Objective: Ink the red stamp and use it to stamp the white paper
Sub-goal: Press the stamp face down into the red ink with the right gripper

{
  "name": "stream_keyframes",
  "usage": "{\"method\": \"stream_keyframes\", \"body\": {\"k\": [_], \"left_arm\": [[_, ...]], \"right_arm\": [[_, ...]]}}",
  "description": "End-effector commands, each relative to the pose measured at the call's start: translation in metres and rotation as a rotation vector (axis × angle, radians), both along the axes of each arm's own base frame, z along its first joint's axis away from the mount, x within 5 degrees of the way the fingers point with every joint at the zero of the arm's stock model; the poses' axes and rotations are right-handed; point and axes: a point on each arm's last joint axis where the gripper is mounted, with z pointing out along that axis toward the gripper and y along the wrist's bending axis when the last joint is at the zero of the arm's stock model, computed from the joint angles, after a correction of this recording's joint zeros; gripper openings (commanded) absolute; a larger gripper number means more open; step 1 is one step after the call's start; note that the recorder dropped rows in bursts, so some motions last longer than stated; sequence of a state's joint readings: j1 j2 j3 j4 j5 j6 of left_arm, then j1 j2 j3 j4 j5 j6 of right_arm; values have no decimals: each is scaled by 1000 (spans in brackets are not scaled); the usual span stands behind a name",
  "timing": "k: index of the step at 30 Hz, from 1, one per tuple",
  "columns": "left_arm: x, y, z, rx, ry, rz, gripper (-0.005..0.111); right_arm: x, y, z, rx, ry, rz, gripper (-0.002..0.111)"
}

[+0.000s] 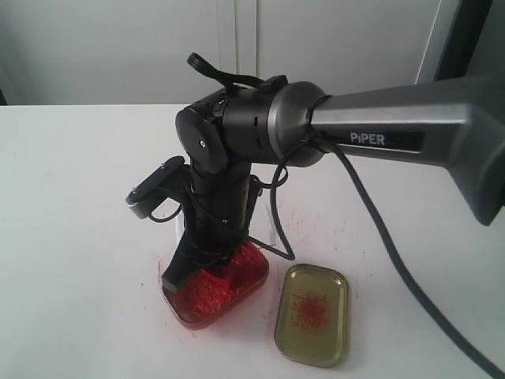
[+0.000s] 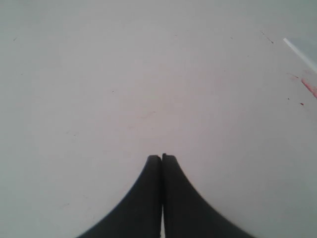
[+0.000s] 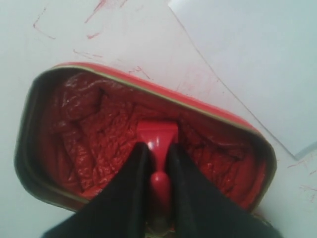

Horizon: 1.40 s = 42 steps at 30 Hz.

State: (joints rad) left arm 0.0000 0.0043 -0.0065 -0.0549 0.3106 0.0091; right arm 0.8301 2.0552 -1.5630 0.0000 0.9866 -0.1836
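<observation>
Red stamp [image 3: 157, 141]: glossy moulded plastic, square base down in the ink paste, short knob handle clamped between the two black fingers of the right gripper [image 3: 157, 148]. Jaws closed on the handle; the handle's end shows between the fingers.

Tin [image 1: 180, 314]: rounded oblong, filled with wrinkled, wet-looking red paste. In the exterior view the gripper covers the stamp completely.

Lid [image 1: 296, 335]: gold metal, lying open side up at 3 o'clock from the tin, close but apart, with a red smudge at its centre.

White paper [image 3: 247, 59]: smooth sheet just beside the tin's long wall, cut off by the frame; against the white table [image 1: 79, 197] it cannot be made out in the exterior view.

Legible writing: "PIPER" on the right arm [image 1: 368, 138].

Left gripper [image 2: 162, 157]: jaws shut together, nothing between them, over bare table with faint red flecks; not seen in the exterior view
</observation>
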Motion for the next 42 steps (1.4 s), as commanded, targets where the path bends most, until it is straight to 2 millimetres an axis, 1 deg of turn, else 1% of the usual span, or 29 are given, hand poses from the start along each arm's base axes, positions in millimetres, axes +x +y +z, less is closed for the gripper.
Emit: {"method": "stream_keyframes", "body": {"k": [1,8,12,15,25,42], "left_arm": [[0,0,-2,-13,0,4,0],[0,0,-2,-13,0,4,0],[0,0,-2,-13,0,4,0],[0,0,-2,-13,0,4,0],[0,0,-2,-13,0,4,0],[0,0,-2,-13,0,4,0]], "right_arm": [[2,0,3,23,-19,-8,0],[1,0,4,20,-16,-11,0],[2,1,-12,4,-1,-11,0],[1,0,-13,-9,10,-11,0],[2,0,4,10,-7,-11,0],[2,0,5,12,-9,-11,0]]}}
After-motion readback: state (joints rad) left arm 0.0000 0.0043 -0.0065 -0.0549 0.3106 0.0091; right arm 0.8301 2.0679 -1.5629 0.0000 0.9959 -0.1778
